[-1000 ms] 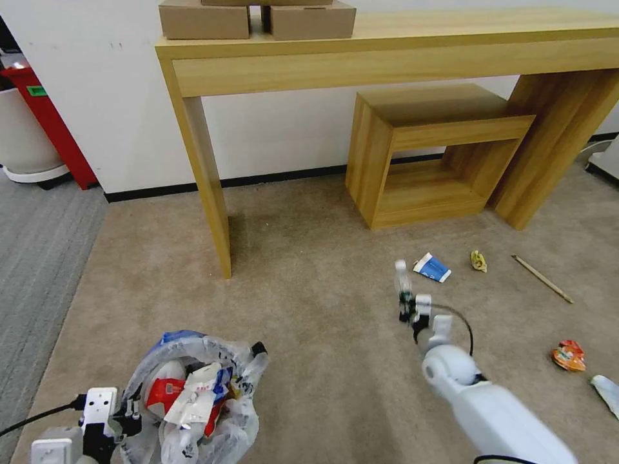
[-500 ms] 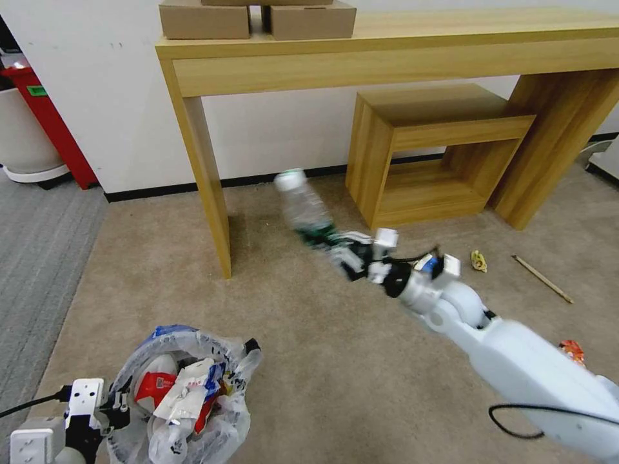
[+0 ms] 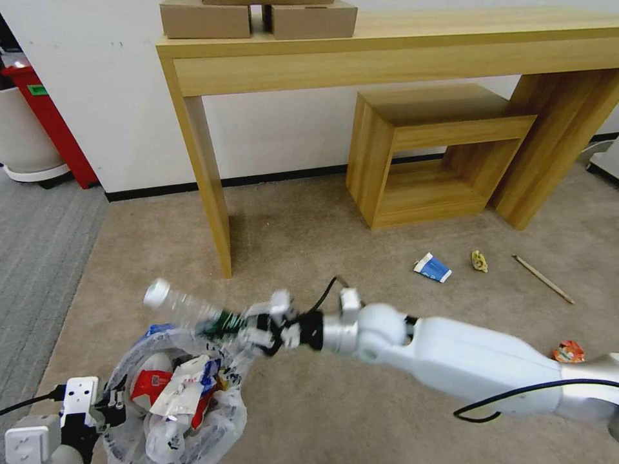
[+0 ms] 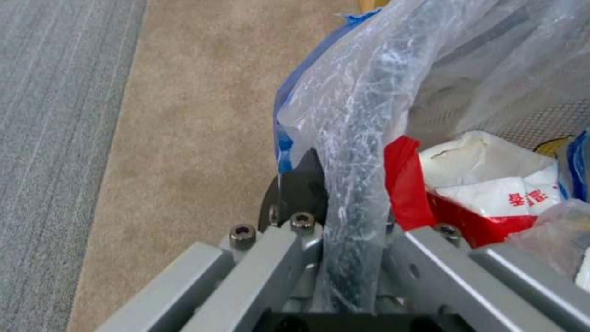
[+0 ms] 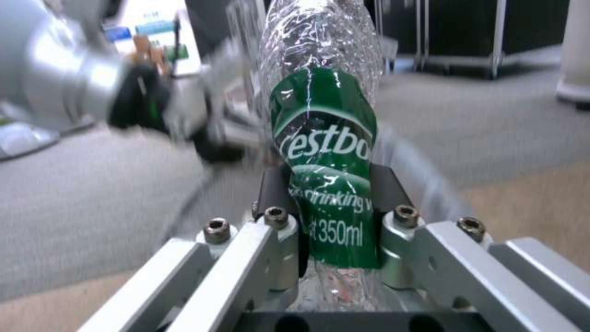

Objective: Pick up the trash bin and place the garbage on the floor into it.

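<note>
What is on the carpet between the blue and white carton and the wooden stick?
A small yellow scrap lies there, between the carton and the stick, apart from both. The head view shows it on the beige carpet.

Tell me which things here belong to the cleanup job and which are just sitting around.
Job: trash bin held by left gripper; bottle in right gripper; carton, yellow scrap, stick, orange wrapper.
Bystanders: wooden table, cardboard boxes.

The head view looks forward and down over the carpet (image 3: 322, 232). Each wrist view looks close along its hand; the left wrist and head views share the trash bin (image 4: 368, 115).
</note>
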You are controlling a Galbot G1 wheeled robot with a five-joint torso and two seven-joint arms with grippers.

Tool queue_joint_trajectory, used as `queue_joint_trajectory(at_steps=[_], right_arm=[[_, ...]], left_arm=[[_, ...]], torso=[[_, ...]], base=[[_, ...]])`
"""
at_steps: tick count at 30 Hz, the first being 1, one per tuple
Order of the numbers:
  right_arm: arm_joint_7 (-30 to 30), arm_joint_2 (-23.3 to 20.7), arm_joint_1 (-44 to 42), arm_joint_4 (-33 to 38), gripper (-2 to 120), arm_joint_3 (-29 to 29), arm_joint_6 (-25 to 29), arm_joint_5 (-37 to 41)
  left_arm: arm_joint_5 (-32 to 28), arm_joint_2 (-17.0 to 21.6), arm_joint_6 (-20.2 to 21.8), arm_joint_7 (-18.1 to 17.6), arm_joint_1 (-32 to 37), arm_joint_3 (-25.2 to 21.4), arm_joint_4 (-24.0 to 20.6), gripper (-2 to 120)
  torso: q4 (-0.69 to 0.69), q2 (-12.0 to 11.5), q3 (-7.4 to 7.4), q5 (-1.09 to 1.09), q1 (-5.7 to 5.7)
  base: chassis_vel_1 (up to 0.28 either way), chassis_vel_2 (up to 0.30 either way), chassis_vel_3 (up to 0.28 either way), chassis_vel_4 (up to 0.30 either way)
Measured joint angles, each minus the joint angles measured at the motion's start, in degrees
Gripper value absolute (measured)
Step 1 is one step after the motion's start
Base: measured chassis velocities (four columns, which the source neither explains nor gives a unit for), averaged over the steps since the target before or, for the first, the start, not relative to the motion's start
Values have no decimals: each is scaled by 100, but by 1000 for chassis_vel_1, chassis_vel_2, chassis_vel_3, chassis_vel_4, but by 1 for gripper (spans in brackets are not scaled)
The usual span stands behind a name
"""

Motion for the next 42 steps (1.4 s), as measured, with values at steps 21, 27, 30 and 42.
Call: queue_joint_trajectory(at_steps=[21,27,30,42], right_arm=[[142,1436,-338,-1493,12,-484,310,-303],[115,1259,-513,-1541,10,-451,413,-488],[205,1211,-540,-1530,10,-432,490,-569],[262,1199,-369,-1370,49,-201,330,-457]], left_arm=[[-53,-250,-9,22,156,-74,-252,0],[-3,-289,-13,60,223,-34,-331,0],[10,-304,-14,63,294,-63,-344,0],[187,-433,-87,65,297,-60,-345,0]], torso=[[-1,0,0,1,0],[-2,0,0,2,0],[0,0,0,1,0],[-1,0,0,2,0]], base=[[0,0,0,0],[0,0,0,0],[0,0,0,0],[0,0,0,0]])
